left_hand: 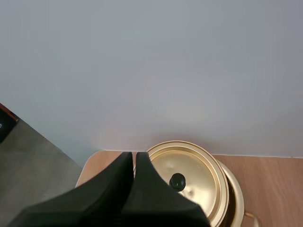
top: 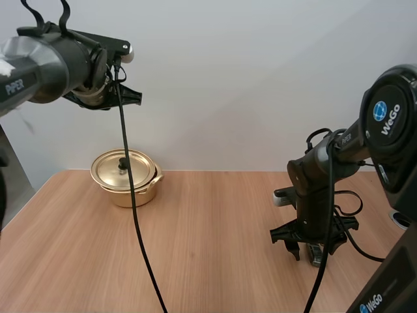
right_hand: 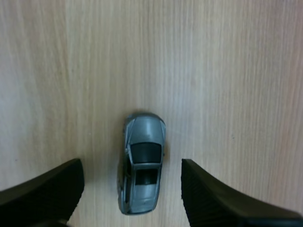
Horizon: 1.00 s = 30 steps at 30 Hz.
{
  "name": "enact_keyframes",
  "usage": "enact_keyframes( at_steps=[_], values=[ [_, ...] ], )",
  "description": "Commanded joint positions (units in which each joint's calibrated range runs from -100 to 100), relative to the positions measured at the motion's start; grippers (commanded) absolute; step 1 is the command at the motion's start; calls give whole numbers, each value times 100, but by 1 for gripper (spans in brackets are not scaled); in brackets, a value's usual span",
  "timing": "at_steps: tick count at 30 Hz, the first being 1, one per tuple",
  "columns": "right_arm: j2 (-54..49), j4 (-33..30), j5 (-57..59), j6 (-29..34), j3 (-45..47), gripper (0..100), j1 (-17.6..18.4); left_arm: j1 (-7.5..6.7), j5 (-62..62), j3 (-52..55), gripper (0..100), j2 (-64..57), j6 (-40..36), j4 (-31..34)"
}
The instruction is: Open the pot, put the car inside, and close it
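A gold pot (top: pixel 125 186) stands at the back left of the table with its lid (top: pixel 122 165) on; the lid's black knob (left_hand: pixel 177 181) is in the left wrist view. High above the pot hangs my left gripper (left_hand: pixel 134 157), its fingers together as one dark wedge, holding nothing. A small silver toy car (right_hand: pixel 143 163) lies on the wood at the right side. My right gripper (right_hand: pixel 131 174) is low over it and open, one finger (right_hand: pixel 52 189) on each side of the car, neither touching it.
The wooden table (top: pixel 208 235) has bare room between the pot and my right arm (top: pixel 319 195). A white wall runs along the table's far edge. Beyond the table's left edge the floor drops away.
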Motion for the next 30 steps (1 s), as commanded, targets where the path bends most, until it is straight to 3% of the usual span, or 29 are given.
enact_keyframes(
  at_steps=[1,3,4,11,19,25,30],
  values=[
    [9,1,-14,2,8,100,-1,-1,137,0,55,137,71,3],
    [9,-32,-14,2,8,100,-1,-1,177,0,93,357,394,3],
    [9,-43,-14,2,8,100,-1,-1,177,0,100,448,554,3],
    [-43,-278,445,2,-356,100,-1,-1,117,0,95,1194,440,-126],
    [-643,-996,2122,117,-2054,100,-1,-1,-218,0,95,2095,330,-126],
    [-1280,-983,2718,117,-3125,100,-1,-1,-565,0,95,2700,330,-104],
    [-1683,-929,2843,117,-3295,100,-1,-1,-965,0,95,2978,330,-104]
  ],
)
